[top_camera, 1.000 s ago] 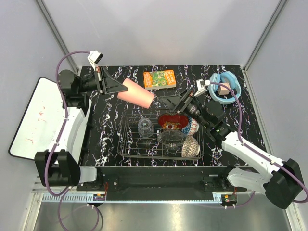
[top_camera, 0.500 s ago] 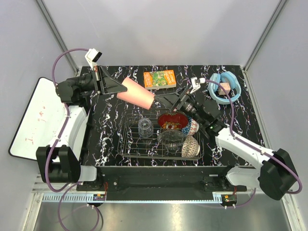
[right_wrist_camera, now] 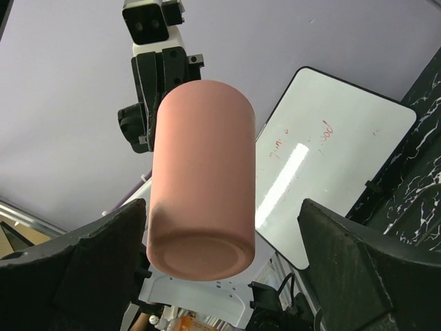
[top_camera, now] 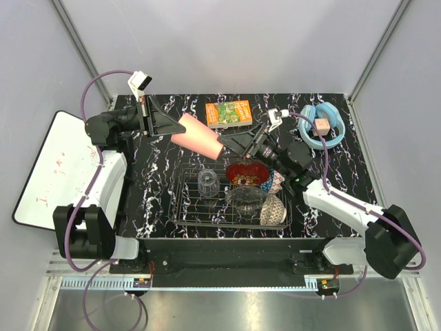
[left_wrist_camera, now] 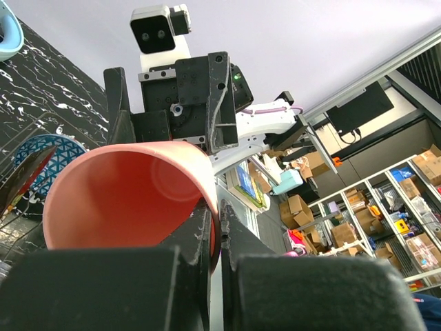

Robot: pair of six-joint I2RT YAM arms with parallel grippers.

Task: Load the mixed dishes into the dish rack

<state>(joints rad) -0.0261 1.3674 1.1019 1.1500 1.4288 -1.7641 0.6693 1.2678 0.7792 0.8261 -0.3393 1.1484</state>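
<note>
Top external view shows the salmon-pink cup (top_camera: 198, 136) held in the air on its side. It is behind the dish rack (top_camera: 180, 207) and above the dark table (top_camera: 331, 172), mouth toward the left arm and base toward the right. The left gripper (top_camera: 178, 127) is pinched on the cup's rim, one finger inside the mouth and one outside, as the left wrist view makes plain. The right gripper (top_camera: 231, 143) faces the base with its jaws spread wide, holding nothing. In its wrist view the cup sits off-centre between the two fingers (right_wrist_camera: 76, 276), close up by the left-hand one. This reads as a handover. To do it well, the right arm should probably advance along the cup's axis until its fingers straddle the wall well past the base. It should close firmly before the left lets go of the rim, since a smooth wall could slip from a shallow grip. The rack already carries the glass tumbler (top_camera: 208, 182), glass bowl (top_camera: 244, 196), red bowl (top_camera: 244, 172), blue bowl (top_camera: 277, 181) and beige bowl (top_camera: 273, 210), so room looks likeliest on its left half.
</note>
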